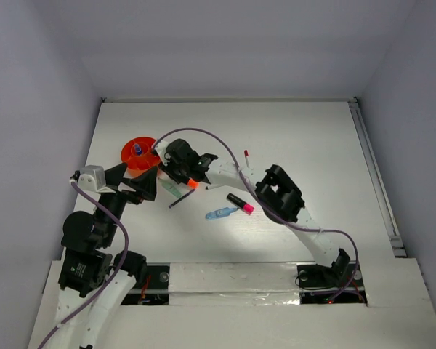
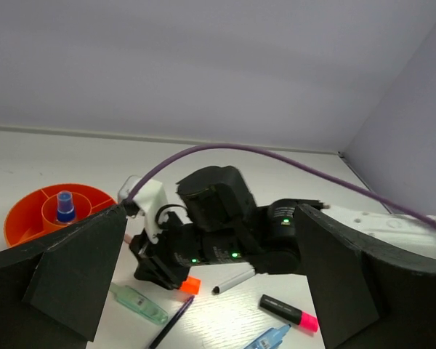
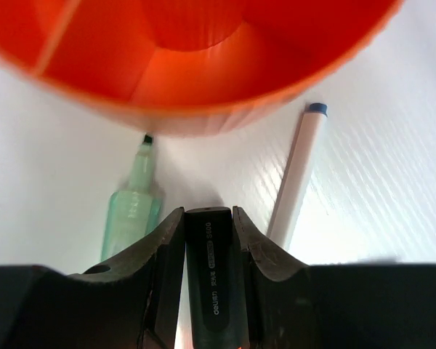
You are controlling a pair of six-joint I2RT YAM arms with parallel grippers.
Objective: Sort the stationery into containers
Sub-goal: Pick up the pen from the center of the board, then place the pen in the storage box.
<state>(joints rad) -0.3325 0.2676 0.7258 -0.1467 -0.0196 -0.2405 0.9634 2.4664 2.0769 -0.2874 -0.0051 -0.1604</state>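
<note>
L arm: base at lower left of the top view, elbow folded, wrist aimed up-right.
L tool: left gripper (image 1: 136,182) sits just below the cup, jaws spread wide, nothing between them.
L fingers (image 2: 73,280): black, flat, wedge-shaped, matte.
R arm: base at lower right of the top view, reaching diagonally to upper left over the table (image 1: 312,138).
R tool: right gripper (image 3: 207,212) low over the table, just below-right of the cup. Jaws are clamped on the barrel of a black highlighter (image 3: 209,283) — its orange cap (image 1: 193,184) pokes out toward lower right.
Beside R jaws: green marker (image 3: 133,214), translucent, flat on the table at left w/ tip toward the cup; white pen (image 3: 296,178) w/ blue end, flat at right.
Centre of top view: dark thin pen (image 1: 182,200), blue marker (image 1: 221,214), pink-capped highlighter (image 1: 240,203) — all lying flat, the last two almost touching.
Container: orange cup (image 2: 20,225), upper left of centre, upright; round glossy plastic w/ inner dividers.
Contents: small bottle (image 2: 65,206) w/ blue cap, standing in the round middle compartment.
Table surface: white, smooth, faint ribbed sheen in R wrist view.
</note>
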